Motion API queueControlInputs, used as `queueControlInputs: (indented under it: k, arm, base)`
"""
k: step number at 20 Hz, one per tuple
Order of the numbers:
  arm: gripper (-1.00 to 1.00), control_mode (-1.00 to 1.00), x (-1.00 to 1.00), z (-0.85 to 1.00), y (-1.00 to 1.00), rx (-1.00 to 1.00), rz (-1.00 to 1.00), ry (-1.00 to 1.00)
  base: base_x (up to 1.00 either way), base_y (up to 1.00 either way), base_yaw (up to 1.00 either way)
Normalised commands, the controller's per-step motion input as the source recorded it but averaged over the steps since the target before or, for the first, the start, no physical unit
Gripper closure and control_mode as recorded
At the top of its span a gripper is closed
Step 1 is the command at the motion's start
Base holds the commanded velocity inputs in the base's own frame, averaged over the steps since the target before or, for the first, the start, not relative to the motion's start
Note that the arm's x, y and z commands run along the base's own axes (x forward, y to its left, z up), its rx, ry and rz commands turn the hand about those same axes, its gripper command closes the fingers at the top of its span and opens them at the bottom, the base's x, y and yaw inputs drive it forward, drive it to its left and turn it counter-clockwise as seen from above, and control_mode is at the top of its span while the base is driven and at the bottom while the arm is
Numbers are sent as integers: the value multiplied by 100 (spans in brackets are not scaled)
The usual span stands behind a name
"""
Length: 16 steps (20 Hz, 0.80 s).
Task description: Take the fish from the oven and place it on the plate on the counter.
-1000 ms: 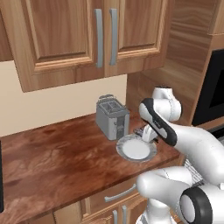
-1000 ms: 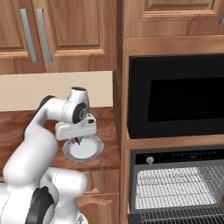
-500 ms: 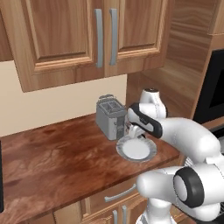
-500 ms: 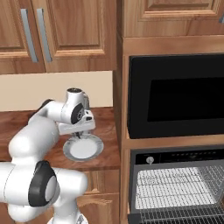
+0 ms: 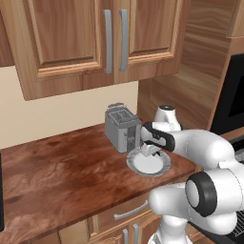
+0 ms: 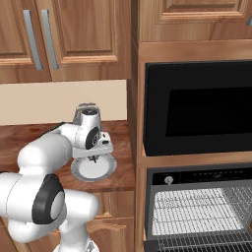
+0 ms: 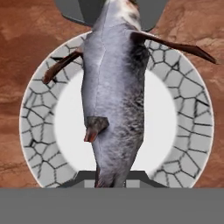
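Near the counter's [image 5: 57, 162] right edge, gripper [image 6: 93, 158] clamps slender grey fish [image 7: 114, 96] over round pale crackle-rimmed plate [image 7: 183, 131], centred, presumably for release

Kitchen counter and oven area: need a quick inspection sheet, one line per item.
Surface: reddish-brown wood-grain counter, glossy.
Job's things: grey slender fish held in the gripper, hanging above the round pale plate with crackle-pattern rim, centred over it in the hand view; whether it touches the plate cannot be told. Black built-in oven has wire racks showing.
Clutter: silver-grey toaster right behind the plate.
Grippers: shut on the fish, over the plate.
Cables: nothing seen.
Surroundings: wooden wall cabinets with silver handles; black microwave above the oven.
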Motion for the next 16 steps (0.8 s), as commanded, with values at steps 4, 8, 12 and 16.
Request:
queueControlInputs:
  k: [4, 8, 12, 16]
  arm:
    - [100, -100, -5, -44, -9, 0, -4, 2]
    - [100, -100, -11, -46, 0, 0, -4, 5]
    - [100, -100, 0, -29, 0, 0, -3, 1]
    - [100, -100, 3, -4, 3, 0, -2, 0]
  base:
    - [0, 0, 0]
    - [0, 0, 0]
    - [0, 0, 0]
    - [0, 0, 0]
